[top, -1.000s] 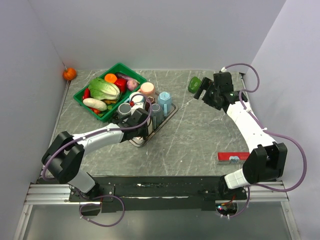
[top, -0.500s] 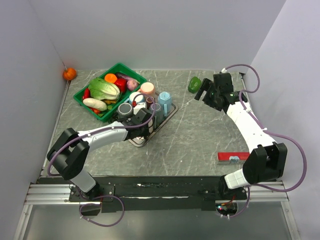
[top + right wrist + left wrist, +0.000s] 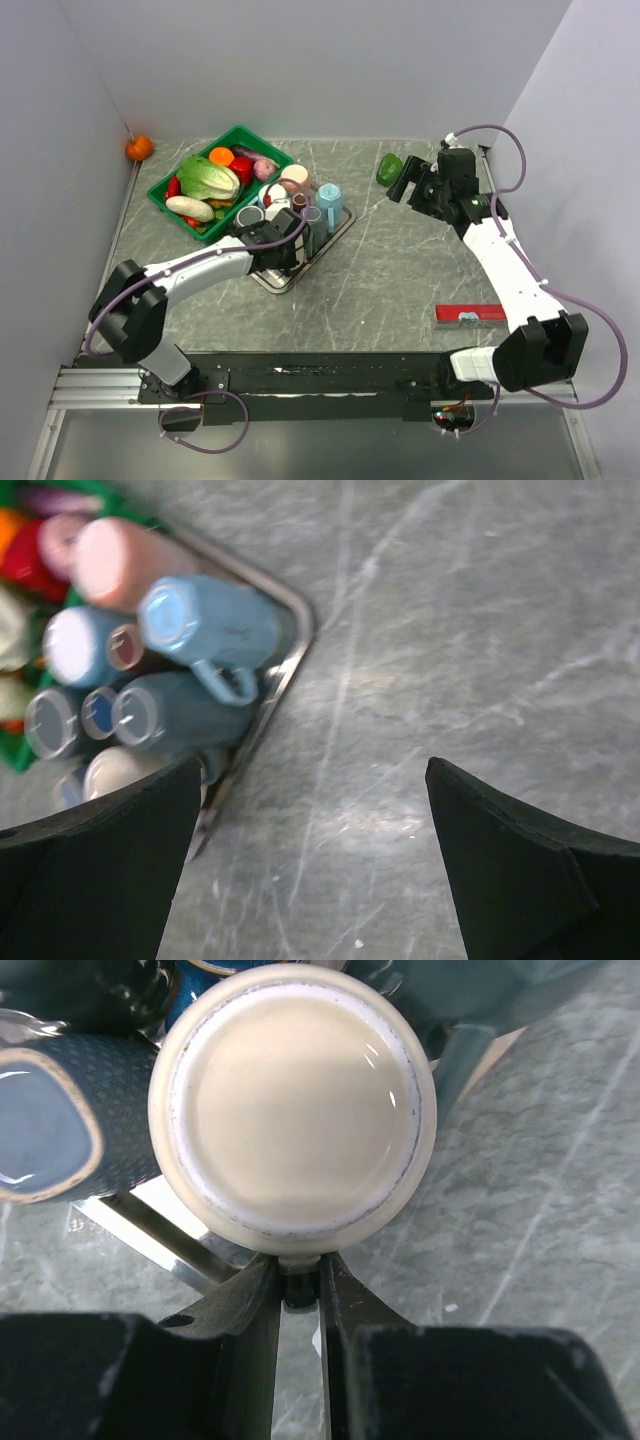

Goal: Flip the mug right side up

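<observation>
From above, my left gripper [image 3: 283, 243] is at the near end of the metal tray [image 3: 268, 283]. My right gripper [image 3: 403, 184] is far off. Left wrist: fingers pinch the handle of the upside-down cream mug [image 3: 292, 1120], its bottom facing me. Right wrist: fingers spread wide, holding nothing.

Two robot arms, left [image 3: 200, 268] and right [image 3: 505, 255], are working in what is looking like a robotics lab's test cell. They are sitting bolted to an aluminium rail [image 3: 95, 385], purple cables [image 3: 485, 127] looping, and plain pale walls [image 3: 300, 60] are boxing in the grey marbled table [image 3: 400, 260].
</observation>
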Robot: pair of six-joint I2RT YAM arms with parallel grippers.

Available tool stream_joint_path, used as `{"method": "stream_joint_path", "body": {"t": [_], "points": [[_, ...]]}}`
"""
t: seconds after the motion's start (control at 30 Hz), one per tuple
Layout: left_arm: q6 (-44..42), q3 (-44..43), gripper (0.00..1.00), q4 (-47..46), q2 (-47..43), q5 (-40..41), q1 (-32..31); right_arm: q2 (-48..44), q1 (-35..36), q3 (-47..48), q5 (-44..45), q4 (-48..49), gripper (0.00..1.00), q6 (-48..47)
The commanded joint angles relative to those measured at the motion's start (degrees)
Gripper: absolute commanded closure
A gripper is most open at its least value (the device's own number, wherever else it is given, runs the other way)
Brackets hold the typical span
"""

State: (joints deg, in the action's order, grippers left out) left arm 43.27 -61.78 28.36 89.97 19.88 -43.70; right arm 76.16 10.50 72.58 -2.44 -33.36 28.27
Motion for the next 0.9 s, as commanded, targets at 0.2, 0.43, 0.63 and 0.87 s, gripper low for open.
{"method": "stream_joint_path", "body": {"t": [0.2,0.43,0.63,0.87], "points": [[0.5,-1.9,0.99,-8.9,-17.6,-1.7,-0.3,-13.3,1.1,-17.4,-28.8,23.4,0.05,8.9],[-2.7,-1.1,0.99,-22.2,-27.1,-8.9,-0.3,-21.8,11.5,-35.7,-31.9,47.9,0.04,20.5],[0.0,-2.1,0.99,-27.9,-30.0,-18.0,-0.6,-24.9,17.7,-38.3,-29.6,63.0,0.02,25.2],[5.5,-2.6,0.99,-39.6,-31.3,-26.9,-0.8,-22.6,19.0,-35.6,-31.1,74.5,0.03,30.6]]}}
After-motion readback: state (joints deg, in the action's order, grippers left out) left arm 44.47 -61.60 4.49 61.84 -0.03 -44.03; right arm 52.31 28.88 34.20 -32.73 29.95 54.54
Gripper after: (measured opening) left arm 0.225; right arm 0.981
